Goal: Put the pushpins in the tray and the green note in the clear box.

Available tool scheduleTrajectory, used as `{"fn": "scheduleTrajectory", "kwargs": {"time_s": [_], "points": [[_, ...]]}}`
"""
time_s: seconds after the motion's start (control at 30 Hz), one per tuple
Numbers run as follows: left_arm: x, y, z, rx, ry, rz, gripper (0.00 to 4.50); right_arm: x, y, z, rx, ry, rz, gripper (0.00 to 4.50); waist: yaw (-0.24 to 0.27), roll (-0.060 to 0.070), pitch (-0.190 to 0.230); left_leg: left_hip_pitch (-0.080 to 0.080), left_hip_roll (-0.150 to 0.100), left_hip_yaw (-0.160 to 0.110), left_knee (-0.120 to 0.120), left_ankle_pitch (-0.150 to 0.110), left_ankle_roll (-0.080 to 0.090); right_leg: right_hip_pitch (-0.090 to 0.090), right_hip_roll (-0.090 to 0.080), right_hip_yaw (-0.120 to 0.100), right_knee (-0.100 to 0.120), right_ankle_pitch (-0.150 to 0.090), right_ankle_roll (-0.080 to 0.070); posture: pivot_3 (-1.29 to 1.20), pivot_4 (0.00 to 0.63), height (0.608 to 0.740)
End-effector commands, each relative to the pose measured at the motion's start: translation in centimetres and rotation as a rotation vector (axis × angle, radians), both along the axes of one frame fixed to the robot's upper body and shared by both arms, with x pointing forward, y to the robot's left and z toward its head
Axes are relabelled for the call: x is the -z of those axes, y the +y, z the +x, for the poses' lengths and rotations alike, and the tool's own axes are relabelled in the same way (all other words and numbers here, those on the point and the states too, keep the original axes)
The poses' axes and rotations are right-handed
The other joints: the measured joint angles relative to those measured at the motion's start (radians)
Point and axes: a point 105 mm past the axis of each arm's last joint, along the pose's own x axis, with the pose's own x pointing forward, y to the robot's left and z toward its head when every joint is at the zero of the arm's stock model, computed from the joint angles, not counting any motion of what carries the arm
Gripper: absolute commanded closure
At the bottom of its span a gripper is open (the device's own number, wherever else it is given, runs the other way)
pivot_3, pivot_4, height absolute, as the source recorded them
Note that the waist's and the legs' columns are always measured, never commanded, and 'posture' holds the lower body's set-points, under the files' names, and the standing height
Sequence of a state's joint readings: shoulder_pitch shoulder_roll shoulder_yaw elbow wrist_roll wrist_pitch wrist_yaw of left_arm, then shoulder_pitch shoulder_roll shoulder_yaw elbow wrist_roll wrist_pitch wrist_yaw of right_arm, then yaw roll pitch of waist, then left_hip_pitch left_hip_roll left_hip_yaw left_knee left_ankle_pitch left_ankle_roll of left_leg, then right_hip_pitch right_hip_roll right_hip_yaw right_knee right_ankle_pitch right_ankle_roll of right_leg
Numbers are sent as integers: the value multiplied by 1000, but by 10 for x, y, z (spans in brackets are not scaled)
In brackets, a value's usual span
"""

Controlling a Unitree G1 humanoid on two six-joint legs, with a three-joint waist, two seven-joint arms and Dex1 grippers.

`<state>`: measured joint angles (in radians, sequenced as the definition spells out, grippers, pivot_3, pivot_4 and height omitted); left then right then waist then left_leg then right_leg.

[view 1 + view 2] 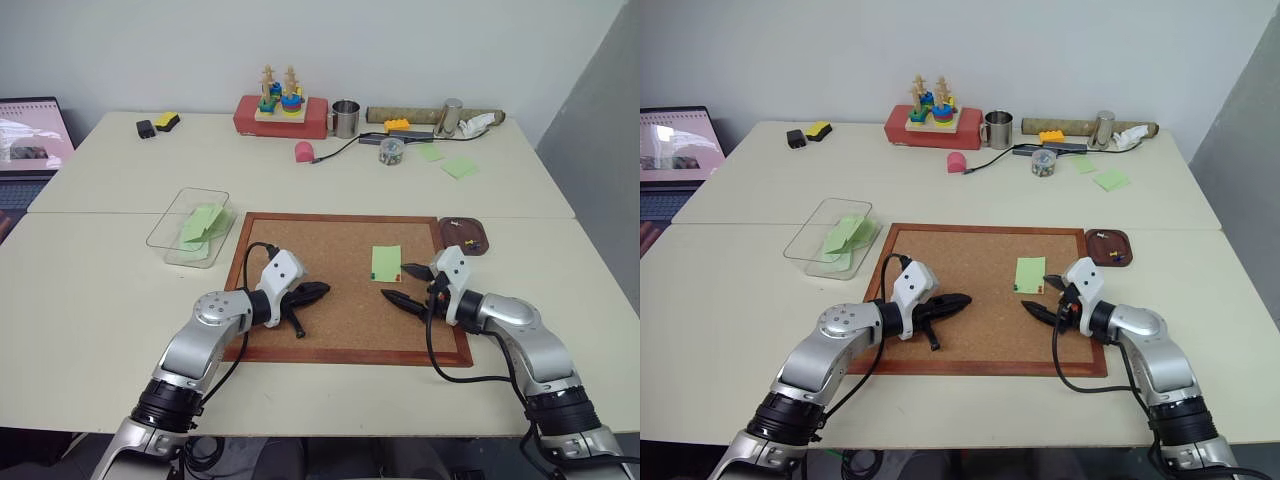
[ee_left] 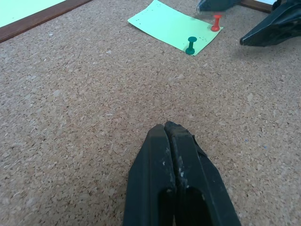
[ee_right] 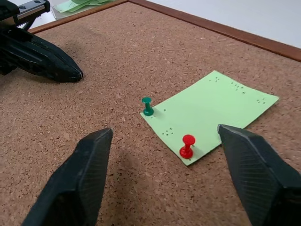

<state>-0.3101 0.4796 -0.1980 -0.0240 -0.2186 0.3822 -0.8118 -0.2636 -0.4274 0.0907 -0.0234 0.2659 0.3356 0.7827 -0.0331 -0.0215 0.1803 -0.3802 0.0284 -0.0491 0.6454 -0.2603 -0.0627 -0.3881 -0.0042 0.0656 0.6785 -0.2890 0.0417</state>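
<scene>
- Your left pincer [image 2: 175, 136] sits fully closed over the cork board [image 1: 330, 300], nothing in it.
- Your right pincer [image 3: 164, 181] is spread wide and empty, with the red pin [image 3: 187, 146] between its fingers, untouched.
- The green note [image 3: 211, 113] lies flat on the board, pinned by the red pin and a green pin [image 3: 147, 106] (both upright).
- Further back, the tray [image 1: 466, 236] sits off the board's right corner with a few pins in it; the clear box [image 1: 190, 228] sits left on the surface, green slips inside.
</scene>
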Motion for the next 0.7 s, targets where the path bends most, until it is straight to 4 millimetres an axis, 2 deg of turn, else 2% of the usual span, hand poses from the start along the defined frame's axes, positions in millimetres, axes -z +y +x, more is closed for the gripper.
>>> {"fn": "scheduleTrajectory", "kwargs": {"time_s": [0.03,0.23,0.27,0.43,0.47,0.7], "points": [[27,4,-8,-7,94,60,4500,-10,1,3,-1,-47,15,1738,0,0,0,0,0,0,0,0,0,0,0,0,0,0,0,0,150,740],[27,4,-9,-4,95,60,4500,-10,0,4,12,-44,26,3176,0,0,0,0,0,0,0,0,0,0,0,0,0,0,0,0,150,740],[27,3,-9,-3,95,60,4500,-11,-1,5,13,-45,30,3251,0,0,0,0,0,0,0,0,0,0,0,0,0,0,0,0,150,740],[27,3,-9,-3,95,59,4500,-18,-1,7,27,-40,87,4366,0,0,0,0,0,0,0,0,0,0,0,0,0,0,0,0,150,740],[27,3,-9,-3,94,59,4500,-20,-1,7,28,-41,93,4470,0,0,0,0,0,0,0,0,0,0,0,0,0,0,0,0,150,740],[28,2,-10,-2,98,57,4500,-28,-4,7,27,-58,106,4470,0,0,0,0,0,0,0,0,0,0,0,0,0,0,0,0,150,740]]}}
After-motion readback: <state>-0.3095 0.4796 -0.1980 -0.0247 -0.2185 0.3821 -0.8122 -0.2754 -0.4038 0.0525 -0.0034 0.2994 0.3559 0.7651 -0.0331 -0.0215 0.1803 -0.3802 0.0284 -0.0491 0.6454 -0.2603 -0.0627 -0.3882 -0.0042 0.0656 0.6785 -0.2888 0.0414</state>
